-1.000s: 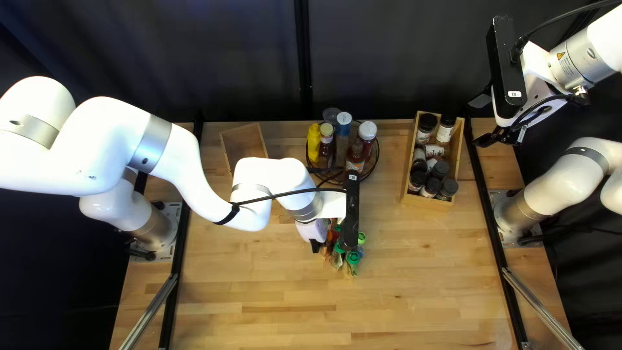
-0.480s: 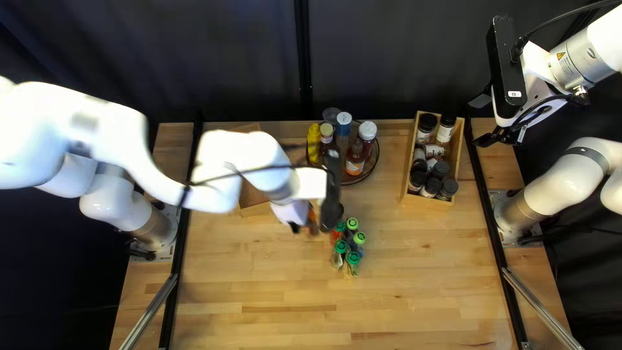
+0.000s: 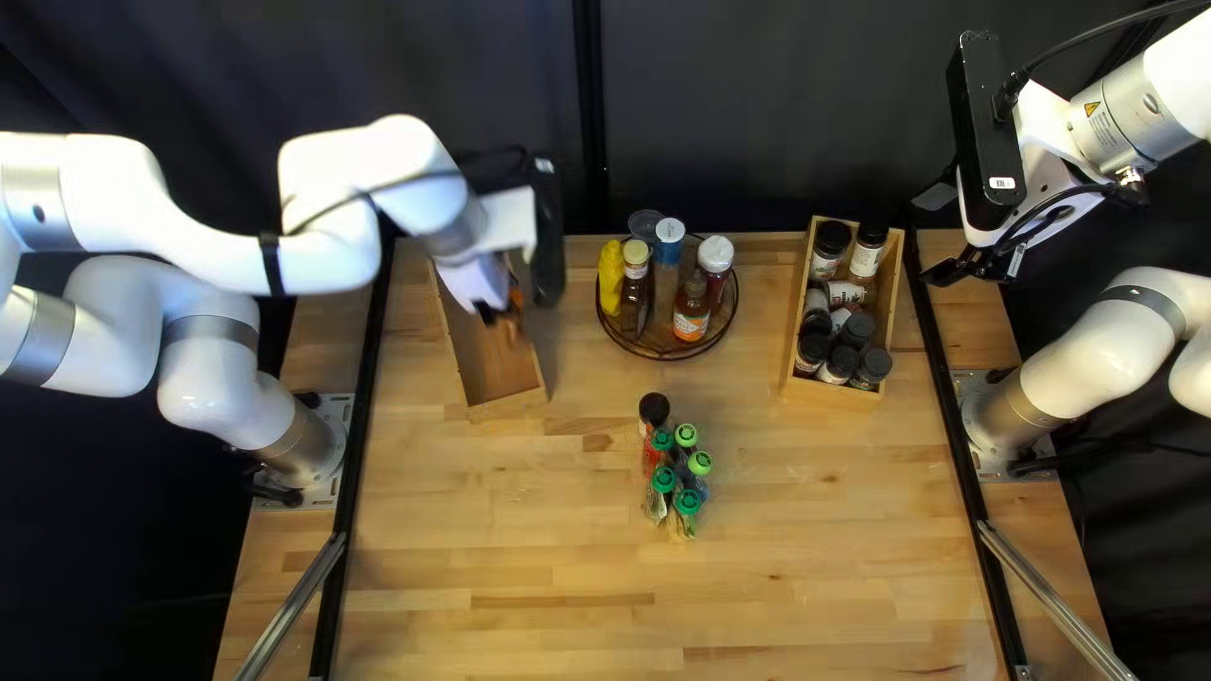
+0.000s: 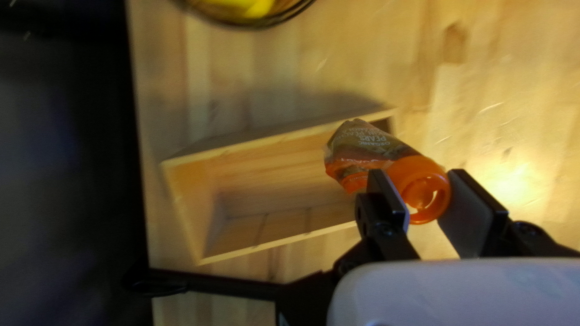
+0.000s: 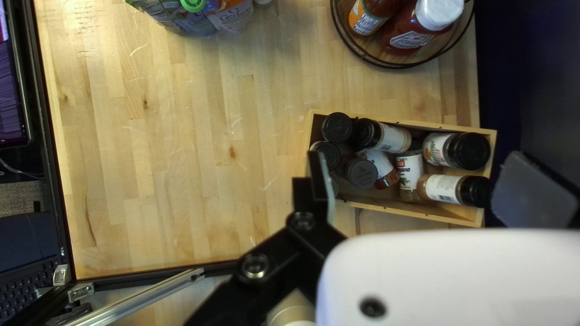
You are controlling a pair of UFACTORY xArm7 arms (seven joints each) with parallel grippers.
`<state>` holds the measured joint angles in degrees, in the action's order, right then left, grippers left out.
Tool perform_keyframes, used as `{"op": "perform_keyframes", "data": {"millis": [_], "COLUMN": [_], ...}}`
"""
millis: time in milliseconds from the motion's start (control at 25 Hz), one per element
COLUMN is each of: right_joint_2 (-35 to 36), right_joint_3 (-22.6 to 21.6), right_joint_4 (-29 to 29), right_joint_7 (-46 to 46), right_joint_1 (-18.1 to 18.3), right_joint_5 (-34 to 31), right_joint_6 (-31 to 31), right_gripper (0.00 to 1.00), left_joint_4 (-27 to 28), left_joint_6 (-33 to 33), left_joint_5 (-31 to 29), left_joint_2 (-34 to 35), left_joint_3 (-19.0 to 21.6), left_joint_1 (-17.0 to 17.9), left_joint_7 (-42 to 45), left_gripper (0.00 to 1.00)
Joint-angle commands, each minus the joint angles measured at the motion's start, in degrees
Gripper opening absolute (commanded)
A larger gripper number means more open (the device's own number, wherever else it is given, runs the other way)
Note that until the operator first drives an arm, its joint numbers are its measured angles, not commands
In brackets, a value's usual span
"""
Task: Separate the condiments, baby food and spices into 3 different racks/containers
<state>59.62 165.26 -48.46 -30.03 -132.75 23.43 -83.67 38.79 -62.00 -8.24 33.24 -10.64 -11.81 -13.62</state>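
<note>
My left gripper [image 3: 495, 310] is over the empty wooden box [image 3: 495, 363] at the left of the top left view. In the left wrist view my left gripper [image 4: 423, 196] is shut on the orange cap of a baby food pouch [image 4: 368, 148], whose body hangs over one end of the box [image 4: 254, 181]. Several capped pouches [image 3: 688, 496] stand mid-table beside a black-capped jar [image 3: 654, 409]. Condiment bottles [image 3: 690, 309] fill the round rack [image 3: 665, 355]. My right gripper [image 3: 937, 236] stays open; in the right wrist view the gripper [image 5: 423, 187] has spice jars [image 5: 444, 188] in a wooden box beneath.
The spice box [image 3: 824, 395] stands at the table's right rear. A dark curtain [image 3: 757, 114] hangs behind the far edge. Black rails [image 3: 357, 467] run along both table sides, and a laptop [image 5: 30, 247] shows beyond the table in the right wrist view.
My left arm has swung back and left from the pouch group to the empty box, carrying the orange-capped pouch and uncovering the other pouches and the black-capped jar. My right arm has not moved.
</note>
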Motion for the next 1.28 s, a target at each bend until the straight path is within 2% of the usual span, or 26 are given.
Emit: {"op": "perform_keyframes", "data": {"millis": [40,320,480,760,800,840,880,920,1040,1160,1280], "right_joint_2": [0.0,0.0,0.0,0.0,0.0,0.0,0.0,0.0,0.0,0.0,0.0], "right_joint_3": [0.0,0.0,0.0,0.0,0.0,0.0,0.0,0.0,0.0,0.0,0.0], "right_joint_4": [0.0,0.0,0.0,0.0,0.0,0.0,0.0,0.0,0.0,0.0,0.0], "right_joint_7": [0.0,0.0,0.0,0.0,0.0,0.0,0.0,0.0,0.0,0.0,0.0], "right_joint_1": [0.0,0.0,0.0,0.0,0.0,0.0,0.0,0.0,0.0,0.0,0.0], "right_joint_5": [0.0,0.0,0.0,0.0,0.0,0.0,0.0,0.0,0.0,0.0,0.0], "right_joint_6": [0.0,0.0,0.0,0.0,0.0,0.0,0.0,0.0,0.0,0.0,0.0], "right_gripper": [1.00,1.00,1.00,1.00,1.00,1.00,1.00,1.00,1.00,1.00,1.00], "left_joint_4": [0.1,-1.6,-2.6,-5.3,-5.6,-5.7,-5.9,-5.9,-5.3,-3.1,0.4], "left_joint_6": [0.8,6.0,9.9,14.3,14.9,15.3,15.8,15.9,14.1,9.4,4.9], "left_joint_5": [-1.3,-3.4,-4.0,-3.8,-3.6,-3.5,-3.3,-3.2,-3.1,-3.1,-0.8], "left_joint_2": [-1.2,-3.9,-6.7,-8.0,-8.4,-8.6,-9.0,-9.1,-8.0,-6.7,-7.9], "left_joint_3": [-3.5,-8.1,-10.6,-11.4,-11.4,-11.4,-11.6,-11.5,-9.9,-5.4,-1.6], "left_joint_1": [-1.7,-3.6,-4.4,-4.4,-4.2,-4.1,-3.9,-3.8,-3.5,-2.4,0.7], "left_joint_7": [-3.5,-8.3,-10.3,-10.3,-10.3,-10.4,-10.5,-10.4,-8.5,-3.6,-0.9], "left_gripper": [0.04,0.01,0.02,0.00,0.14,0.87,0.97,1.00,1.00,1.00,1.00]}}
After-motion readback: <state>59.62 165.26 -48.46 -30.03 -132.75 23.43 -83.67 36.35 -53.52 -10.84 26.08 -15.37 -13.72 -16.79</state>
